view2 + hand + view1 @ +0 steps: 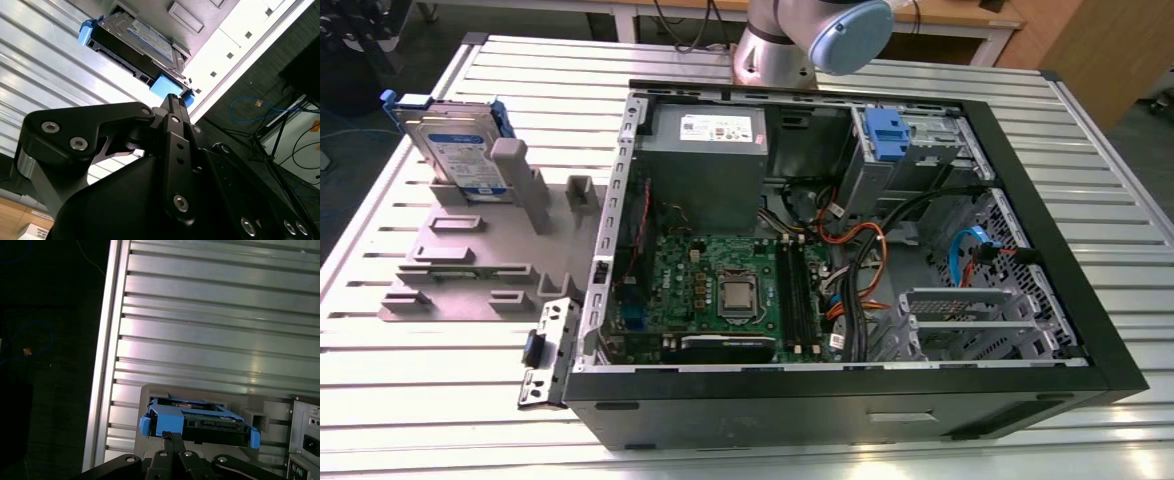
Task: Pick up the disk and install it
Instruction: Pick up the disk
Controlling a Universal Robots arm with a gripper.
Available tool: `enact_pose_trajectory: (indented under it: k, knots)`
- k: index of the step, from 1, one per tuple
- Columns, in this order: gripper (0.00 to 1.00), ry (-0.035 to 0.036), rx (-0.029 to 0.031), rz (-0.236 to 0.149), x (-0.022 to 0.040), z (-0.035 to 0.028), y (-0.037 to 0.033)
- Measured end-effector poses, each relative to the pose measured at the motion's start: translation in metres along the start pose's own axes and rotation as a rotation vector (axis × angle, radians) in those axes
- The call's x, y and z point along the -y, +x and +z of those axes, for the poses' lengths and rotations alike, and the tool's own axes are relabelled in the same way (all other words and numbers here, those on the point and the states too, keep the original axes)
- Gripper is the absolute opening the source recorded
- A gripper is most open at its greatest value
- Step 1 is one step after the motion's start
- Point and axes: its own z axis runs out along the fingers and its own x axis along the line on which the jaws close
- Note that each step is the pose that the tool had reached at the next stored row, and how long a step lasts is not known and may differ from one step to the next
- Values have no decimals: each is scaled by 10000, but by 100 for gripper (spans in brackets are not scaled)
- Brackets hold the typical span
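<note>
Fingers (169, 442) are pressed together tip to tip with nothing between them; in both wrist views the two links run into a single point. They are empty and sit near the disk (197, 421), pointing at the end of its blue frame (162, 422). No contact is evident, and in the second wrist view a sliver of gap seems to remain, though this cannot be confirmed.

Disk position: it stands on edge in a slot of the grey holder (467, 255). The holder rests on the slatted metal tabletop (414, 400), just beside the computer case (1107, 330) on the exterior view's left. The disk has not been lifted.

Judgement on the holder: standing the disk upright leaves its top edge and both flat faces free, so the fingers can close across its thickness from above. Laid flat, it would offer only thin edges against the tabletop.

The case lies on its side with the panel off and the board facing up. This likely opens the drive cage to an approach from overhead. A blue bracket (887, 130) sits in the cage at the far corner, next to the power supply (707, 150). Loose cables cross the space in front of the cage.

The arm (821, 35) rises from behind the case, on the far side in the exterior view. That base position presumably puts both the holder and the cage within its reach.
</note>
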Motion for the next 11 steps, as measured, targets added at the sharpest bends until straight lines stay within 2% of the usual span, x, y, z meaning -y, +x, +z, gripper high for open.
enact_pose_trajectory:
  k: [6, 11]
  knots:
    - [11, 1, -2, -39, 0, 0, 0]
    - [11, 2, -26, -630, 0, 2, 0]
